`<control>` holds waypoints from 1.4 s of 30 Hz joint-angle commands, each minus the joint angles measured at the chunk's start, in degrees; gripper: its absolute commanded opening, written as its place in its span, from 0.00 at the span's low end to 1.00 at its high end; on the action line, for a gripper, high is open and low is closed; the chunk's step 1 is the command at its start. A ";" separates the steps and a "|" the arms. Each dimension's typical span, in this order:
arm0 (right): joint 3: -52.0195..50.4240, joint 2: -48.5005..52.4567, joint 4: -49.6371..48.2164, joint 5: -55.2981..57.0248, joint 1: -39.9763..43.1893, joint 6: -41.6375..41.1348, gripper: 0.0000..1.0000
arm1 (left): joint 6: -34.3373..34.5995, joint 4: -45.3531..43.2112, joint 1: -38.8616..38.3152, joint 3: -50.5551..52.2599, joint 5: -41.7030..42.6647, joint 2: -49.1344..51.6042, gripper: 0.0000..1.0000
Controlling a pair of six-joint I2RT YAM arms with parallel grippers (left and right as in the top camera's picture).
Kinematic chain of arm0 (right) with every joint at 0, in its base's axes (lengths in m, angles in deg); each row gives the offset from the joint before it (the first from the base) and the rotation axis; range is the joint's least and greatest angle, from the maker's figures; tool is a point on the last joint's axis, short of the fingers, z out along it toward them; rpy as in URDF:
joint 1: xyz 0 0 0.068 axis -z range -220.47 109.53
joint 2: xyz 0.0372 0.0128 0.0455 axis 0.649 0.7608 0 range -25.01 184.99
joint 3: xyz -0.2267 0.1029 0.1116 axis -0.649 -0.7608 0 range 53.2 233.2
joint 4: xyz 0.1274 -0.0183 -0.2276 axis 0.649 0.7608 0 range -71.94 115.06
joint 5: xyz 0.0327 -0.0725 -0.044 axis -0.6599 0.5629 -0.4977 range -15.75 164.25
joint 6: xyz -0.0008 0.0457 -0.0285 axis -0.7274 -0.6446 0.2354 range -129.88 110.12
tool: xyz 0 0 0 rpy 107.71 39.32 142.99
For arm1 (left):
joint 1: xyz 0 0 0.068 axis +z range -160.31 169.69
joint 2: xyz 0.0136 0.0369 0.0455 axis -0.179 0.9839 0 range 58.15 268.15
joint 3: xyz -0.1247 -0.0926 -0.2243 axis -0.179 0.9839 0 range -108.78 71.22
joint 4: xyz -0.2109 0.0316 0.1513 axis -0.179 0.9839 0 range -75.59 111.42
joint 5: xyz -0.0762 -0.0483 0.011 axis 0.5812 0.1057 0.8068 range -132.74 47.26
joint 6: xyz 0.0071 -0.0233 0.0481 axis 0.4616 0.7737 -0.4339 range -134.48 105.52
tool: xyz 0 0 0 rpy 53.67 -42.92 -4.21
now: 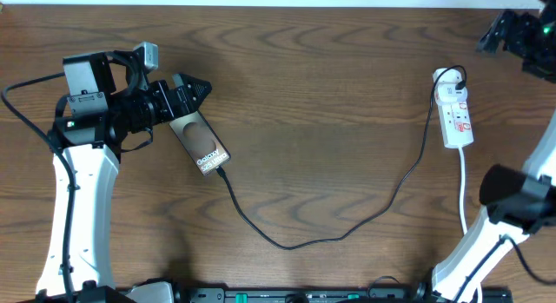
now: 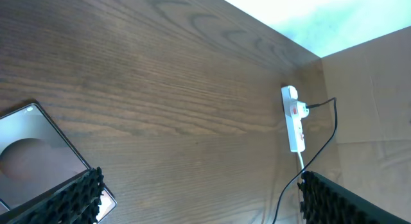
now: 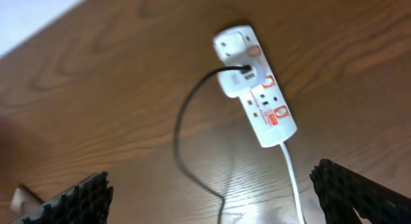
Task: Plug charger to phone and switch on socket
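The black phone [image 1: 201, 142] lies tilted on the wooden table at the left, its screen showing a brown oval; it also shows in the left wrist view [image 2: 32, 150]. The thin black charger cable [image 1: 287, 244] runs from the phone's lower end, where its tip meets the phone, in a long loop to a black plug in the white power strip [image 1: 456, 112]. My left gripper [image 1: 202, 88] is open and empty high above the phone's top end. My right gripper [image 1: 497, 34] is open and empty, up at the far right beyond the strip [image 3: 257, 99].
The strip's white cord [image 1: 463, 194] runs toward the front edge past the right arm's base [image 1: 512, 194]. In the left wrist view the strip [image 2: 293, 118] and cable [image 2: 324, 144] lie far ahead. A cardboard sheet [image 2: 372, 102] lies past the table's right edge.
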State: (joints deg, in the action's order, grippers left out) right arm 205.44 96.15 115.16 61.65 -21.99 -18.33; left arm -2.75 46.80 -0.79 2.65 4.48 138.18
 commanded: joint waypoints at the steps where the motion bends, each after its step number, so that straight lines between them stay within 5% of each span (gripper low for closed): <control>1: 0.87 -2.80 0.20 0.42 -2.60 -1.25 0.99 | -1.22 -0.02 -0.22 -0.74 -0.35 -0.31 0.96; 42: 0.83 -3.72 0.20 0.46 -3.89 -1.36 0.99 | -1.22 1.49 -0.79 -0.11 -3.13 -1.75 0.95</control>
State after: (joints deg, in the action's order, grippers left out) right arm 205.88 92.46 115.16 61.70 -25.96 -18.72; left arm -2.75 48.02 -0.79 2.65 4.44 138.18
